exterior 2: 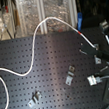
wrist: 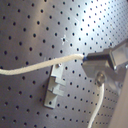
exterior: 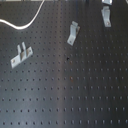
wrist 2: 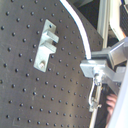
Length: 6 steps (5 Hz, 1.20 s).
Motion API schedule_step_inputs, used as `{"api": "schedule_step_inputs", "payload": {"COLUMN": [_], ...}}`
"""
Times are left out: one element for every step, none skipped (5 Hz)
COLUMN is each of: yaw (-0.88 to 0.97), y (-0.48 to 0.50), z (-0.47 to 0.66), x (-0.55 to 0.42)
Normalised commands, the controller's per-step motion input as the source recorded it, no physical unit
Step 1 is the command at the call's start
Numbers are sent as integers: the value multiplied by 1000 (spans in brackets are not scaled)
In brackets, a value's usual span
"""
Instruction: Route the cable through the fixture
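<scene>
The thin white flexible cable [exterior 2: 35, 40] lies in loose curves across the black perforated breadboard [exterior 2: 50, 86]. It is clamped partway along in the closed metal gripper [wrist: 97, 59], near a small grey metal bracket [wrist: 54, 86] but not through it. Judged status: routing not yet begun; all brackets remain unthreaded.

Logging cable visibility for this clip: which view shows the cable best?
The second exterior view: the cable snakes across the board along most of its length. The first exterior view catches only a loop at its top-left corner. Both wrist views show just a short stretch by the gripper.
</scene>
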Motion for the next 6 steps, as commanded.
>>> {"api": "schedule_step_inputs", "payload": {"yaw": [0,-323,-691,-897,-999,-998], "y": [-49,-102,-28,44,-1,-3], "z": [-2,0,46,124,169,180], "x": [-24,32,63,35,0,1]}}
